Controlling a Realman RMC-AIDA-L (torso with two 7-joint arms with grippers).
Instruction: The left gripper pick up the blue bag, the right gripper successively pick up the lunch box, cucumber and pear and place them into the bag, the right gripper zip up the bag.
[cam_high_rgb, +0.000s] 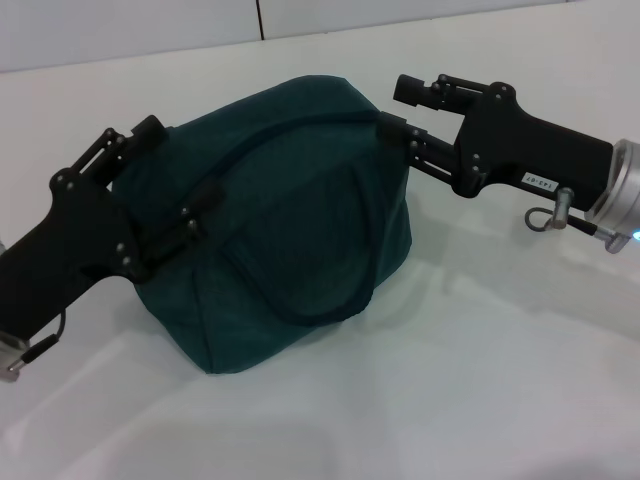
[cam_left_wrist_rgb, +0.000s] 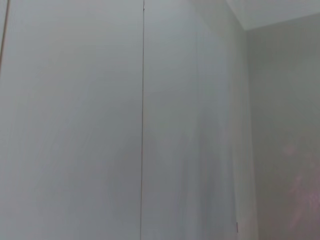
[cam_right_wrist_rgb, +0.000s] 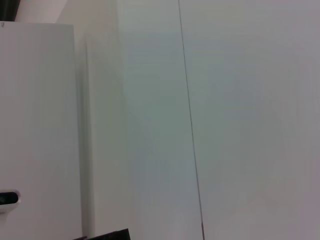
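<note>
While both arms reach in from opposite sides, the scene reads as follows:

Blue bag: the blue bag (cam_high_rgb: 290, 230) sits bulging on the white table (cam_high_rgb: 480, 380), around the middle of the surface and a little toward the far edge; its top looks closed and one loop handle (cam_high_rgb: 300, 300) hangs down its near face.

Left gripper: the left gripper (cam_high_rgb: 165, 185) comes in from the left edge and presses against the bag's left end; one finger lies along the upper fabric, the other lower by a dark strap or tab. Whether the fingers are clamped on fabric or merely resting against it cannot be told.

Right gripper: the right gripper (cam_high_rgb: 400, 120) comes in from the right edge at the bag's upper right corner. Its upper finger (cam_high_rgb: 425, 90) stands clear of the bag, the lower one touches the bag's top edge, so the pincer is apart.

Wrist views: both show pale wall panels (cam_left_wrist_rgb: 75, 125) with a thin vertical seam; no bag appears in them, and just a black fingertip shows at the bottom edge of the right one.

Lunch box, cucumber, pear: none visible on the table; what the bag holds is hidden.
</note>
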